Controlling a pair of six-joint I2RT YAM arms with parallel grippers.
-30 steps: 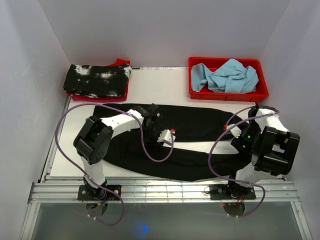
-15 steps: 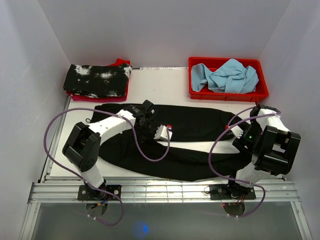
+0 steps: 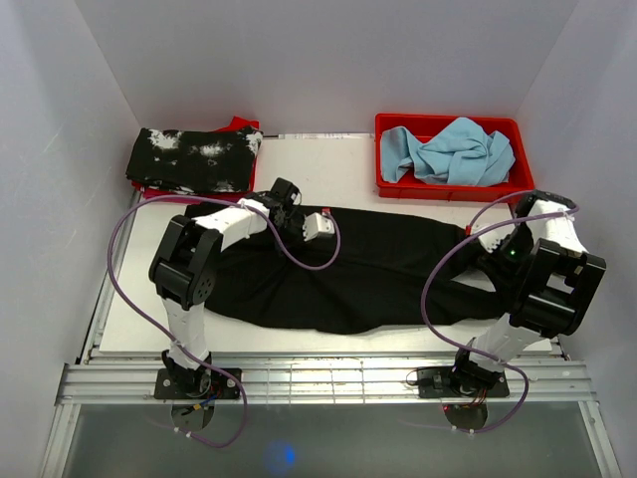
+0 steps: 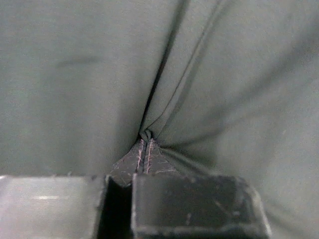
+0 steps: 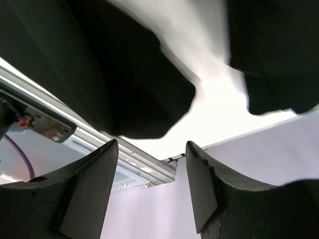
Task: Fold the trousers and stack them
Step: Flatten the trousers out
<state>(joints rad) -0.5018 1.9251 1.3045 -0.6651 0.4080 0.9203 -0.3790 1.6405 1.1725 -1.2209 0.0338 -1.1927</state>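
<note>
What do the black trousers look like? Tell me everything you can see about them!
The trousers are plain black soft cloth with no pattern. They lie stretched long across the white table, from the left side to the right arm, with wavy edges. The left end effector is shut on a small pinch of cloth near the middle, and creases fan out from it. The right end effector is open near the cloth, not gripping it.

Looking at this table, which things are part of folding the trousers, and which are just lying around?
Part of the job:
black trousers
left tool, pinching their fabric
right tool, open

Just lying about:
splotched black garment on a red item
red bin holding blue cloth
</note>
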